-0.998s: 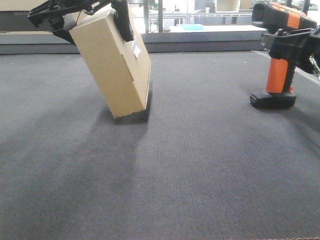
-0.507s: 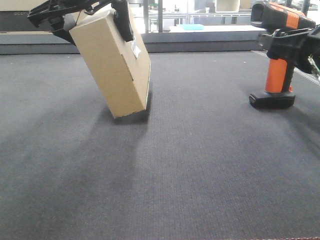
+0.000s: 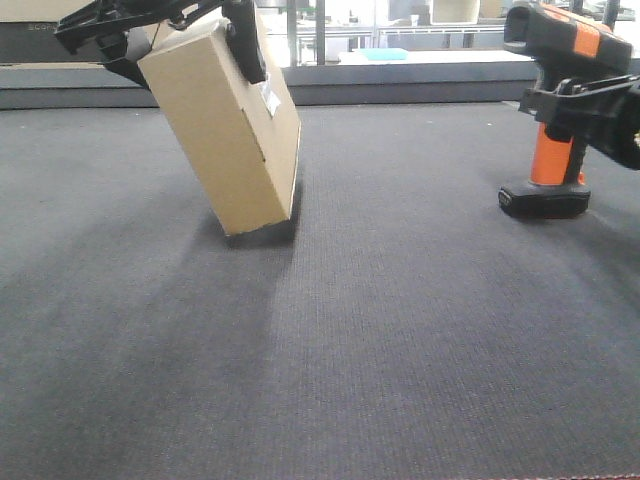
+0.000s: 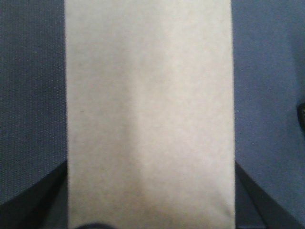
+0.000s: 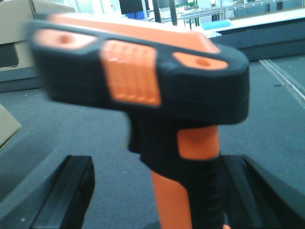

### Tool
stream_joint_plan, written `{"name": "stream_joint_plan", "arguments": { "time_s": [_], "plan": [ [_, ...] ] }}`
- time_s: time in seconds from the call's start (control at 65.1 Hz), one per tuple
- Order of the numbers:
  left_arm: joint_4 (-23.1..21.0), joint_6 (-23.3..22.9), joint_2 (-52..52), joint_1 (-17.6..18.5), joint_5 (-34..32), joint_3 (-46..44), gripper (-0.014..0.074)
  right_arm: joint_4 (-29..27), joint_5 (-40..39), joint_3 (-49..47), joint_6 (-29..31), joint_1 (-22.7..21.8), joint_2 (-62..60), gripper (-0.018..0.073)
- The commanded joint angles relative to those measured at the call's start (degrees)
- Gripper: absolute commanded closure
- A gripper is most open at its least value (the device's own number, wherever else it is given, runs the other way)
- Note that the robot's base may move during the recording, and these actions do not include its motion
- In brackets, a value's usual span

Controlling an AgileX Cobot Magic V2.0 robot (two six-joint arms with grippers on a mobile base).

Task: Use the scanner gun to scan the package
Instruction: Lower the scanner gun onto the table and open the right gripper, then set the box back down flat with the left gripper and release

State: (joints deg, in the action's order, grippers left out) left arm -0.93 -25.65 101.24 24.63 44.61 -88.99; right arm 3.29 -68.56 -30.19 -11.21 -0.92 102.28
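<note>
The package [image 3: 225,130] is a tan cardboard box, tilted, its lower corner on the grey mat, with a small white label [image 3: 270,98] on its right face. My left gripper [image 3: 185,45] is shut on its upper end; in the left wrist view the package [image 4: 150,95] fills the space between my black fingers [image 4: 45,200]. The scanner gun [image 3: 556,150] stands upright on its black foot at the right. My right gripper [image 3: 590,105] is open around the orange handle [image 5: 176,200]: one finger [image 5: 66,191] stands well apart from it and the other sits right beside it.
The grey mat [image 3: 400,330] covers the table. A raised ledge [image 3: 420,75] runs along the back, with a light-blue item [image 3: 380,53] behind it. A larger carton with a black panel [image 5: 14,33] stands at the far left in the right wrist view.
My right gripper has dropped slightly lower around the scanner gun's handle, and the scanner head has rocked a little. The left gripper and the package have stayed where they were.
</note>
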Motion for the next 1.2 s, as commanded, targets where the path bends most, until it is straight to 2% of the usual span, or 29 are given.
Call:
{"name": "stream_joint_plan", "arguments": {
  "time_s": [0.0, 0.2, 0.323, 0.43, 0.538, 0.599, 0.737, 0.829, 0.891, 0.968, 1.183],
  "plan": [
    [0.0, 0.01, -0.2, 0.41, -1.07, -0.42, 0.0457, -0.84, -1.4, 1.72, 1.35, -0.01, -3.17, 0.0132],
    [0.09, 0.01, -0.2, 0.41, -0.9, -0.42, 0.0457, -1.08, 0.84, 5.38, 1.35, -0.01, -9.43, 0.0137],
    [0.45, 0.01, -0.2, 0.41, -0.61, -0.42, 0.0457, -1.08, 6.4, 8.6, 1.35, -0.01, -16.85, 0.0174],
    [2.9, 0.01, -0.2, 0.41, 0.03, -0.42, 0.0457, -1.08, 16.97, 10.76, 1.35, -0.01, -25.11, 0.0356],
    [5.27, 0.04, -0.32, 0.3, 3.11, -1.17, 0.0457, -1.08, 29.78, 11.03, 1.63, -0.01, -34.3, 0.0605],
    [8.49, 0.14, -0.76, 0.3, 6.28, -1.95, 0.0457, -1.08, 35.08, 11.03, 3.98, -0.01, -39.99, 0.0726],
    [16.4, 0.14, -3.14, 0.19, 10.14, -2.92, 0.0457, -1.08, 44.05, 11.03, 6.76, -0.13, -50.9, 0.072],
    [17.57, 1.73, -5.13, -0.9, 10.23, -2.92, 0.0457, -1.08, 47.96, 11.03, 6.76, -0.74, -56.74, 0.0721],
    [16.93, 3.75, -6.21, -2.26, 10.77, -2.8, 0.0457, -1.08, 51.18, 11.03, 6.76, -1.45, -59.55, 0.0721],
    [15.05, 7.13, -7.35, -5.71, 11.11, -1.85, 0.0457, -1.08, 54.3, 11.03, 6.76, -2.31, -63.09, 0.0721],
    [6.36, 18.53, -8.17, -14.94, 12.97, -0.44, 0.0457, -1.08, 57.16, 11.03, 6.76, -2.53, -69.0, 0.0721]
  ]
}}
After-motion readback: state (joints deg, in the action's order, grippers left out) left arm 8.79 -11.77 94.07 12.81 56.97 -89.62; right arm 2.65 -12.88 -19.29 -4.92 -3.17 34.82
